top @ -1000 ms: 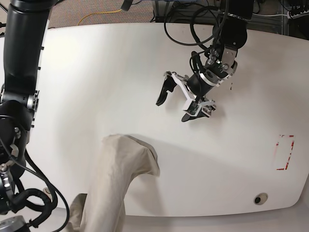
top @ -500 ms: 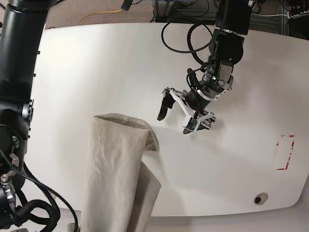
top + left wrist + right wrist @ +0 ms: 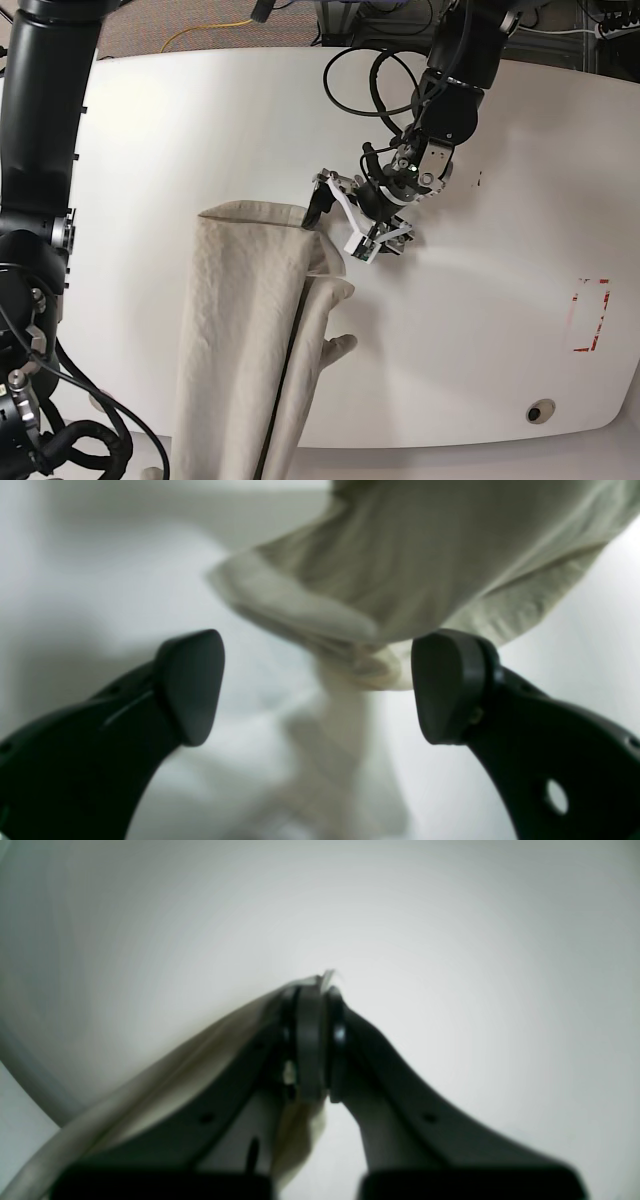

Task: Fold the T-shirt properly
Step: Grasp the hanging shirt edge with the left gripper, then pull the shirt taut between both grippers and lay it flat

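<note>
Left wrist view: the left gripper (image 3: 315,685) stands wide apart, grasping nothing. A blurred fold of the plain beige cotton T-shirt (image 3: 410,565) hangs just beyond and between its dark fingertips (image 3: 192,685), above the white worktop (image 3: 75,580). Closing now may catch only a loose bunch or miss the edge, since the cloth looks unsettled.

Right wrist view: the right gripper (image 3: 312,1040) is clenched on a thin edge of the shirt, which trails down to the left. So shallow a pinch could slip under tension.

Base view: the shirt drapes in a long strip from mid-worktop past the near edge; its far corner touches the open gripper. The right gripper is out of frame.
</note>
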### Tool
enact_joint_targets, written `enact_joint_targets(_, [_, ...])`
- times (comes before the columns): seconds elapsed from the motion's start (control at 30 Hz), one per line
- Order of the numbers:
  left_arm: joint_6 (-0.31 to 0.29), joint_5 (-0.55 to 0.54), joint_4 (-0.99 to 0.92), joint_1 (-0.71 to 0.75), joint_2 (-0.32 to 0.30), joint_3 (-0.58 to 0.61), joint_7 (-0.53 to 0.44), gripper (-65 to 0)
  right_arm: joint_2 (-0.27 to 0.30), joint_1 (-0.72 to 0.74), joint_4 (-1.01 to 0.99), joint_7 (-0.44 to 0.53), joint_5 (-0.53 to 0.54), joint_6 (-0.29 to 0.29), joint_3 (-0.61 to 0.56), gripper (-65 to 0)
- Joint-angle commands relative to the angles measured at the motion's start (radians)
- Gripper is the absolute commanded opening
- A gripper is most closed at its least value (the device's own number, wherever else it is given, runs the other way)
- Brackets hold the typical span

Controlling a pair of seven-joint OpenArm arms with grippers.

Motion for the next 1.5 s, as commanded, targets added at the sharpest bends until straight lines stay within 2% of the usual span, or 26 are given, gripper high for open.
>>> enact_joint_targets(0.0, [-0.005,-0.011,-0.023,-0.039,0.02,-0.003,-0.023,-9.6,0.005,0.039,0.001,0.027,-0.009,-0.014,0.011,-65.0])
enact_joint_targets(0.37, [-0.006,-0.008,-0.231,-0.131,0.116,0.0,-0.023,-11.7,0.011,0.039,0.001,0.027,-0.009,-0.014,0.016,-65.0])
enact_joint_targets(0.4, [-0.006,-0.008,-0.259,-0.143,0.123,0.009,-0.023,-14.9,0.011,0.039,0.001,0.027,-0.009,-0.014,0.016,-65.0])
enact_joint_targets(0.43, [-0.006,-0.008,-0.285,-0.157,0.126,0.026,-0.023,-21.2,0.011,0.039,0.001,0.027,-0.009,-0.014,0.017,-65.0])
enact_joint_targets(0.5, [-0.005,-0.011,-0.328,-0.182,0.129,0.057,-0.023,-37.2,0.013,0.039,0.001,0.027,-0.01,-0.014,0.017,-65.0])
enact_joint_targets(0.57, [-0.001,-0.014,-0.363,-0.198,0.13,0.069,-0.023,-58.3,0.015,0.039,0.001,0.027,-0.01,-0.014,0.017,-65.0])
enact_joint_targets(0.6, [-0.001,-0.014,-0.379,-0.206,0.13,0.071,-0.023,-65.0,0.021,0.039,0.001,0.027,-0.01,-0.014,0.017,-65.0])
enact_joint_targets(0.8, [-0.001,-0.014,-0.333,-0.211,0.115,0.068,-0.019,-65.0,0.035,0.039,-0.055,0.027,-0.01,-0.014,0.017,-65.0])
enact_joint_targets(1.0, [-0.001,-0.014,-0.139,-0.174,-0.012,0.06,-0.01,-65.0,0.061,0.039,-0.187,0.031,-0.01,-0.014,0.02,-65.0])
enact_joint_targets(1.13, [-0.003,-0.014,0.005,-0.159,-0.083,-0.034,0.087,-65.0,0.062,0.039,-0.27,0.031,-0.01,-0.014,0.059,-65.0])
enact_joint_targets(1.47, [-0.006,-0.014,0.292,-0.159,-0.183,-0.287,0.247,-65.0,0.036,0.039,-0.532,0.036,-0.012,-0.014,0.059,-65.0])
